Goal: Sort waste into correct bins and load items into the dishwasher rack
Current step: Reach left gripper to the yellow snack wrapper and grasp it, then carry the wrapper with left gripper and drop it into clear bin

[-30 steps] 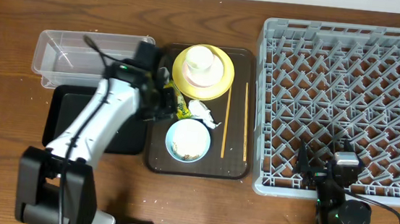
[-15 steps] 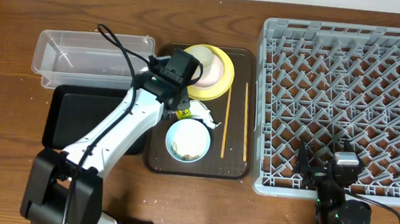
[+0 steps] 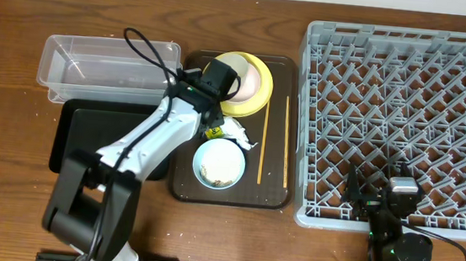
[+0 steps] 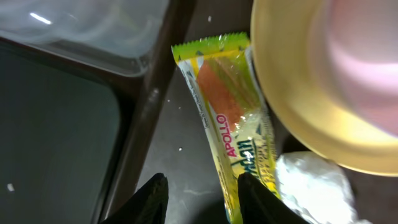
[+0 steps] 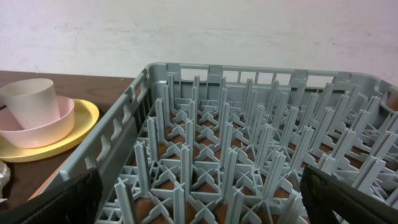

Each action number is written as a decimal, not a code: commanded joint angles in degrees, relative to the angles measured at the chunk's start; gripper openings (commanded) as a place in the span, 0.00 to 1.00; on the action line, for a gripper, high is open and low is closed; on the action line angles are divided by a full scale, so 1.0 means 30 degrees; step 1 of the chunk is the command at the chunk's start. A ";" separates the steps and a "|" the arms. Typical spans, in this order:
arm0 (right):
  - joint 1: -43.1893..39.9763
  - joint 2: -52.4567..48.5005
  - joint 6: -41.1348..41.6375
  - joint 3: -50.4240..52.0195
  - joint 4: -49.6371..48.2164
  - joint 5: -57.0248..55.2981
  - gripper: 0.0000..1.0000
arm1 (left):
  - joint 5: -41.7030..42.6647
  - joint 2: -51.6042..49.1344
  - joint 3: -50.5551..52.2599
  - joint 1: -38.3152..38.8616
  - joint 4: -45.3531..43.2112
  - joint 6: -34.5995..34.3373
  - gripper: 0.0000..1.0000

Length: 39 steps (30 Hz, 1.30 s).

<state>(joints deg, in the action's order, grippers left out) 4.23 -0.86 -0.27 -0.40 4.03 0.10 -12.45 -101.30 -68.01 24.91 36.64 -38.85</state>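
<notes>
The yellow-green-orange snack wrapper (image 4: 230, 124) lies flat on the brown tray, left of the yellow plate (image 3: 257, 99). My left gripper (image 4: 202, 186) hangs open just above it. Its right finger overlaps the wrapper's lower edge, and bare tray shows between the jaws. The crumpled white wrapper (image 3: 237, 131) lies beside it. The pink bowl (image 3: 254, 80) sits on the plate, with the white cup (image 5: 31, 102) in it. Rice grains lie in the light blue bowl (image 3: 219, 163). Two chopsticks (image 3: 262, 141) lie to the right. My right gripper (image 5: 205, 208) stands wide open over the near edge of the grey rack (image 3: 403, 120).
The clear tub (image 3: 103, 68) sits at the back left, with the black tray (image 3: 89, 135) in front of it. The brown serving tray (image 3: 269, 197) holds the dishes and waste, its raised rim (image 4: 149, 99) between the black tray and the snack wrapper.
My left arm has moved slightly toward the back, over the snack wrapper, and its jaws have opened part way. The right arm has not moved.
</notes>
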 commanded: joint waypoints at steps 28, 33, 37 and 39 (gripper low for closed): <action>-0.0277 0.0036 0.0066 0.0029 0.0073 0.0058 0.99 | -0.0510 -0.3315 -0.0138 -0.0022 -0.1974 -0.0233 0.28; -0.0277 0.0036 0.0066 0.0029 0.0073 0.0058 0.99 | -0.0510 -0.3300 -0.0117 -0.0022 -0.1967 -0.0197 0.12; -0.0277 0.0036 0.0066 0.0029 0.0073 0.0058 0.99 | -0.0510 -0.2630 -0.0124 -0.0022 -0.1967 0.0233 0.06; -0.0277 0.0036 0.0066 0.0029 0.0073 0.0058 0.99 | -0.0510 -0.1800 -0.0124 -0.0022 -0.1909 0.0357 0.06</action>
<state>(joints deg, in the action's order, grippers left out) 4.23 -0.84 -0.27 -0.40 4.03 0.10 -12.67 -110.50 -68.01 24.91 30.63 -38.79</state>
